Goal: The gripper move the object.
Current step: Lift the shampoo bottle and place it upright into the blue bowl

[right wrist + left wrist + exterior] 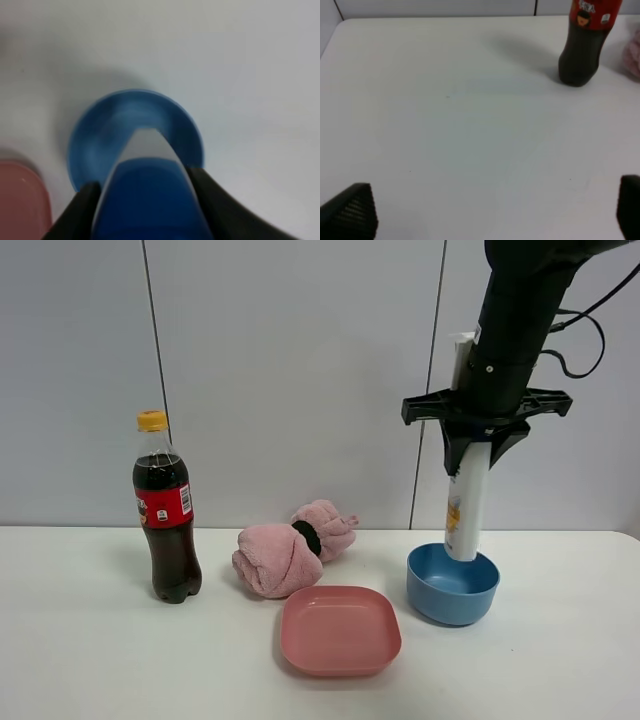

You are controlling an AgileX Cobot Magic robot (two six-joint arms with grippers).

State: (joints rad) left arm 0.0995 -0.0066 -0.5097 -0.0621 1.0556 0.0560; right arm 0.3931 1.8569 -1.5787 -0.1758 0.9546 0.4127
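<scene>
The object, a slim white bottle [466, 510] with a small yellow-blue label, hangs upright in my right gripper [486, 438]. The gripper is shut on the bottle's upper part. The bottle's lower end hangs over the blue bowl [452, 602], about at rim height. In the right wrist view the blue cap [147, 200] fills the space between the black fingers [82, 210], and the white body [145, 142] points down into the bowl [192, 131]. My left gripper [495, 212] is open over bare table, outside the exterior high view.
A dark cola bottle [166, 515] with a yellow cap stands at the left, also in the left wrist view [582, 47]. A pink rolled towel [290, 550] lies mid-table. A pink square plate [340, 630] sits in front of it, left of the bowl.
</scene>
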